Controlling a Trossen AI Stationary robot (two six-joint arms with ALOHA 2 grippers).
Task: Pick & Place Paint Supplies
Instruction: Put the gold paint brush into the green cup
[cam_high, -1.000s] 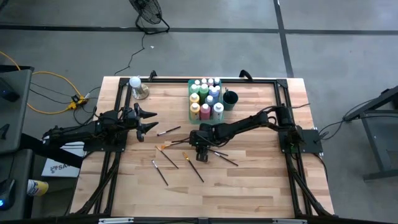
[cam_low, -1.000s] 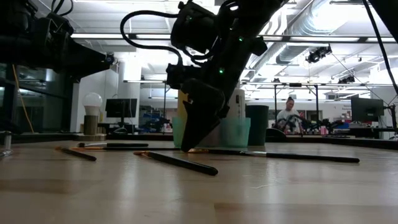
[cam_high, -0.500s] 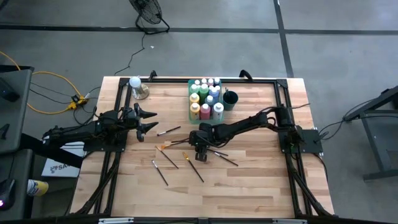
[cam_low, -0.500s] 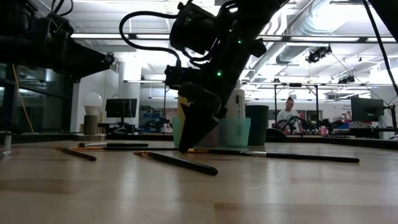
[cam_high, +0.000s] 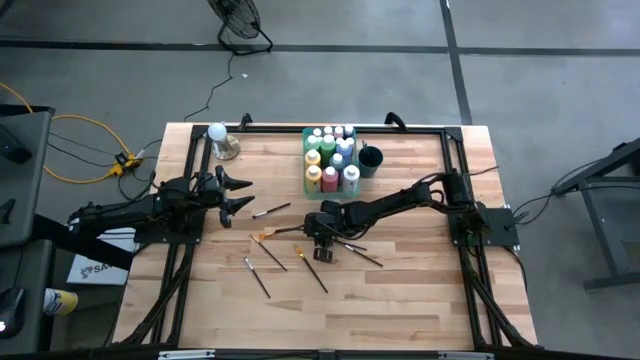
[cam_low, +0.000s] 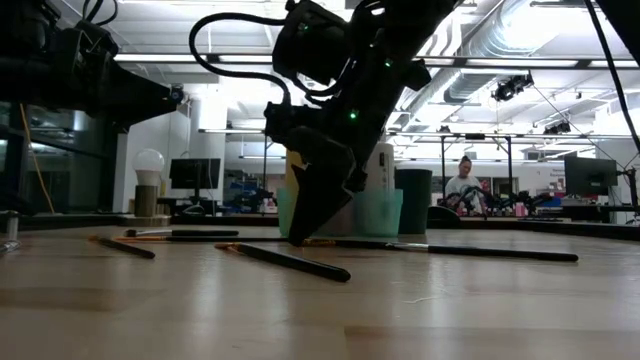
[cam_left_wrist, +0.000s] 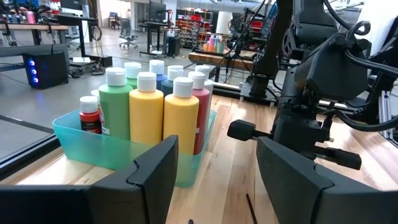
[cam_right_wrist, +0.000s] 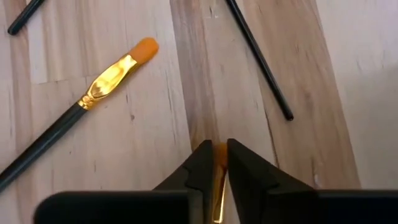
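Wooden tabletop (cam_high: 420, 290) on a dark frame, grey concrete floor around it; low view looks into a lit workshop with a seated person (cam_low: 464, 187) far behind. Versus the frames 1.0 s and 0.5 s ago: nothing on the table has shifted; the right arm's wrist sits marginally differently in the low view, otherwise the same pose. Left to right: left gripper (cam_high: 240, 192) waits over the table's left side, arm reaching in low from the left edge, fingers spread and holding nothing, pointed toward the bottle tray as the left wrist view shows. A lamp with a white ball top (cam_high: 219, 133) stands at the far left corner. Loose paintbrushes (cam_high: 266, 252) lie scattered across the middle of the table. Right gripper (cam_high: 321, 247) is down at the table centre, arm stretched in from the right edge with the elbow bent and the wrist pitched steeply down; its fingers are pressed together on a thin brush with a gold ferrule (cam_right_wrist: 217, 180), tips at the wood. An orange-tipped brush (cam_right_wrist: 115, 71) lies just beside them, apart. Behind, a green tray (cam_left_wrist: 118, 152) holds the white-capped paint bottles (cam_left_wrist: 182, 118), upright, with a dark cup (cam_high: 370, 160) just beside.
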